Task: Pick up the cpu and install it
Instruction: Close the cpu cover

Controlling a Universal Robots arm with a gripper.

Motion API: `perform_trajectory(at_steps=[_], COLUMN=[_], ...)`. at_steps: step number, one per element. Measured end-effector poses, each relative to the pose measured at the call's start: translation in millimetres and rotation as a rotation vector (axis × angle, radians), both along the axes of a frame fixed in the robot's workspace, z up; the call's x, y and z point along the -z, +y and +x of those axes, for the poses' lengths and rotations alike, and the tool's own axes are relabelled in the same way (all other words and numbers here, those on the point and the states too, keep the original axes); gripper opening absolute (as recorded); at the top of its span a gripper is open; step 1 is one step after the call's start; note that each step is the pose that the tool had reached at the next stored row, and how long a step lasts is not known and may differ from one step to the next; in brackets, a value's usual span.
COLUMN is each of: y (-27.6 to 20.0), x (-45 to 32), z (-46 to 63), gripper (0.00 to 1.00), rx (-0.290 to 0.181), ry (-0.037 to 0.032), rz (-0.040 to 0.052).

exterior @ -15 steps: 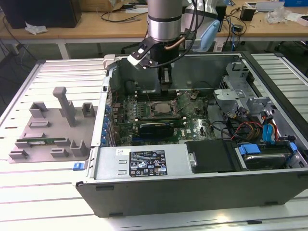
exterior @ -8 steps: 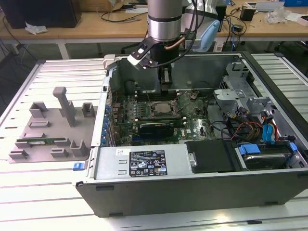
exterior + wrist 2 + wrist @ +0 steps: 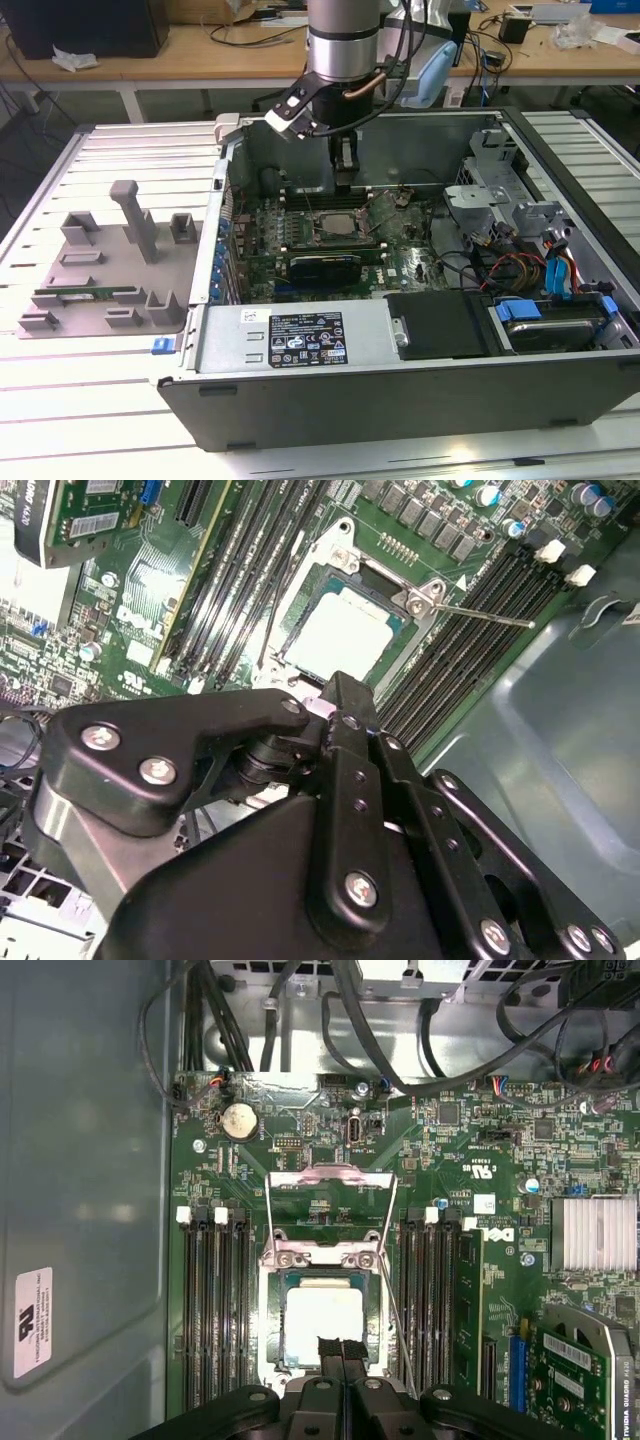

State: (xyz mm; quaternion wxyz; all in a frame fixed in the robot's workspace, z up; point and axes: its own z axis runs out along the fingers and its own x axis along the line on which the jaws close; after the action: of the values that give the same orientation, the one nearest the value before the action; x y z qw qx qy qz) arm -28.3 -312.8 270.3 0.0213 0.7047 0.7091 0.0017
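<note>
We see a slatted metal counter [image 3: 100, 400] carrying an open computer case [image 3: 400, 400] laid on its side, and in the exterior view the arm [image 3: 345, 40] reaches down into the case from above. On the counter, just beside the case toward the exterior view's left, sits a grey fixture tray [image 3: 100, 270] with a long green memory stick [image 3: 80, 296] lying in it.

Inside the case, in the first wrist view, the green motherboard [image 3: 470, 1160] lies flat, with a graphics card [image 3: 585, 1380] near one edge. Banks of black memory slots [image 3: 212, 1310] run along both sides of the socket. The socket frame [image 3: 330, 1195] is swung open, clear of the chip.

The cpu [image 3: 322, 1320] lies flat in the socket with its pale metal top facing up, between the two banks of slots. In the second wrist view we find the same cpu [image 3: 345, 635] seated squarely, with the thin release lever [image 3: 480, 615] sticking out beside it.

The gripper [image 3: 340, 1348] hangs right over one edge of the cpu. Its fingers [image 3: 328, 1350] are pressed together with nothing between them (whether their tips touch the chip, we cannot tell). A round coin battery [image 3: 240, 1120] sits on the board beyond the open frame.
</note>
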Motion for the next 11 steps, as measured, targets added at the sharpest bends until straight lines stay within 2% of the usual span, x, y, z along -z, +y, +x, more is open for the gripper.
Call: perform_trajectory(at_steps=[3,5,8,11], y=[0.0,0.0,0.0,0.0], x=[0.1,0.1,0.1,0.1], z=[9.6,20.7,31.6,39.5], gripper=[0.11,0.11,0.11,0.11], rx=[0.0,0.0,0.0,0.0], ry=[-0.0002,-0.0002,-0.0001,-0.0001], rz=[0.0001,0.0003,0.0001,0.0001])
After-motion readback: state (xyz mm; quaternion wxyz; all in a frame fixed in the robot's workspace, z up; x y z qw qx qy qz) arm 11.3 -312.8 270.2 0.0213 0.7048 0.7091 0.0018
